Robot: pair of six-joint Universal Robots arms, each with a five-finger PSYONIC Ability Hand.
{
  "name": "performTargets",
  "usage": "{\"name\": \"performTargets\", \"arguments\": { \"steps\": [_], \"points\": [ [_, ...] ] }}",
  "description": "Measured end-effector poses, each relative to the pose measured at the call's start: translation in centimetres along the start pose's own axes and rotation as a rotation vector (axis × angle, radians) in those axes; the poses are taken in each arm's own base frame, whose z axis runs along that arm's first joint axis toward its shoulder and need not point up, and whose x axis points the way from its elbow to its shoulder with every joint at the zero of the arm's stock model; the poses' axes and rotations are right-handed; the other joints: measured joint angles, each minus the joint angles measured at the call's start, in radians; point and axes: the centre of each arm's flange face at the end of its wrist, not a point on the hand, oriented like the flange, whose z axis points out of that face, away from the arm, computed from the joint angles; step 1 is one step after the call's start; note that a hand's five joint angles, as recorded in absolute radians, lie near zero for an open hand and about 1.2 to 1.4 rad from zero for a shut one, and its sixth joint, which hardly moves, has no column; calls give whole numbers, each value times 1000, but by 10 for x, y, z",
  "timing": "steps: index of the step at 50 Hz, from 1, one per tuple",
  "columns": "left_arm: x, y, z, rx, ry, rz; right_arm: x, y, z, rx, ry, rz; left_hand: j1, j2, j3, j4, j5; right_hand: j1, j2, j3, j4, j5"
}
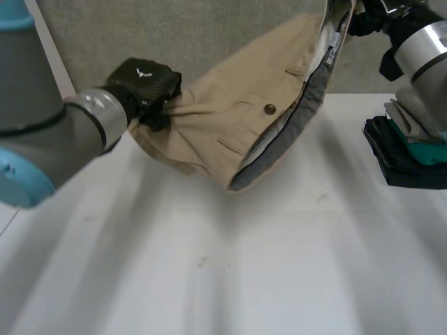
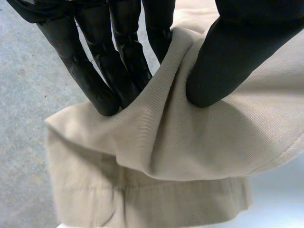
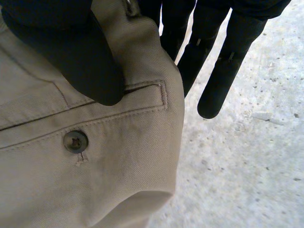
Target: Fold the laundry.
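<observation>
Your khaki garment [image 1: 237,118] is held up over the far part of the white tabletop [image 1: 230,265], toward 12 o'clock, stretched between both hands. Your left hand [image 1: 143,85], at 10 o'clock, pinches a bunched fold, with the thumb on the front and the fingers [image 2: 97,83] behind the cloth. Your right hand [image 1: 374,19], at 1 o'clock, clamps the edge beside the pocket button [image 3: 76,141], thumb in front and fingers [image 3: 221,76] behind. A stack of folded clothes [image 1: 408,150] sits at 3 o'clock.
</observation>
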Motion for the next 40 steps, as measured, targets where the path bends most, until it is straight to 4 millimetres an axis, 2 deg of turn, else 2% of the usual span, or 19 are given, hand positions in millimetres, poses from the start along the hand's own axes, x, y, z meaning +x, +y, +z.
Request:
{"name": "performTargets", "arguments": {
  "steps": [4,5,6,8,9,10,12,13,14,17,19,21,24,25,29,33,36,37,40],
  "points": [
    [25,10,-12,-7,11,-46,4,31,9,29,-12,72,0,2,2,0,0,0,0,0,0,0],
    [40,16,-14,-13,29,-66,5,51,10,17,-14,112,0,2,3,0,0,0,0,0,0,0],
    [47,19,-15,-15,36,-73,5,58,10,10,-14,126,0,3,3,0,0,-2,-2,-2,-3,-2],
    [69,30,-15,-29,65,-93,5,82,7,-25,-6,169,0,3,3,0,0,-90,-140,-139,-147,-113],
    [84,39,-13,-44,82,-103,6,99,3,-58,5,195,-5,-16,-13,-17,-7,-281,-335,-331,-334,-306],
    [90,43,-12,-51,88,-106,6,106,1,-74,11,206,-47,-77,-70,-77,-45,-404,-459,-450,-452,-429],
    [113,59,-9,-82,107,-112,7,132,-7,-137,40,241,-205,-243,-230,-240,-193,-656,-707,-700,-708,-684],
    [113,59,-9,-82,107,-112,7,132,-7,-137,40,241,-205,-243,-230,-240,-193,-656,-707,-700,-708,-684],
    [125,72,-6,-126,104,-109,10,148,-15,-193,76,260,-537,-550,-533,-529,-480,-867,-915,-908,-920,-880],
    [131,83,-4,-196,76,-97,19,160,-27,-276,143,269,-928,-935,-921,-940,-882,-909,-972,-976,-982,-931],
    [129,82,-4,-222,58,-92,27,157,-33,-329,184,262,-940,-981,-969,-989,-926,-909,-972,-976,-983,-931],
    [121,74,-6,-229,30,-93,35,143,-38,-382,214,244,-940,-987,-973,-994,-927,-908,-972,-976,-983,-931],
    [101,57,-9,-207,-12,-105,40,115,-44,-447,236,203,-940,-987,-973,-994,-927,-909,-972,-976,-983,-931],
    [89,48,-11,-185,-36,-114,41,101,-46,-472,241,177,-940,-987,-973,-994,-927,-909,-972,-976,-983,-931],
    [54,27,-19,-127,-87,-136,33,53,-60,-556,254,63,-940,-987,-973,-994,-927,-909,-972,-976,-983,-931],
    [22,21,-23,-98,-114,-147,9,15,-85,-660,262,-59,-940,-987,-973,-994,-927,-909,-972,-976,-983,-931],
    [5,28,-20,-108,-117,-153,-9,4,-102,-718,252,-99,-940,-987,-973,-994,-927,-909,-972,-976,-983,-931],
    [-2,34,-17,-119,-113,-156,-26,0,-116,-763,236,-117,-940,-987,-973,-994,-927,-909,-972,-976,-983,-931],
    [-15,51,-7,-152,-91,-164,-51,-2,-138,-825,200,-125,-940,-987,-973,-994,-927,-909,-972,-976,-983,-931]
  ]
}}
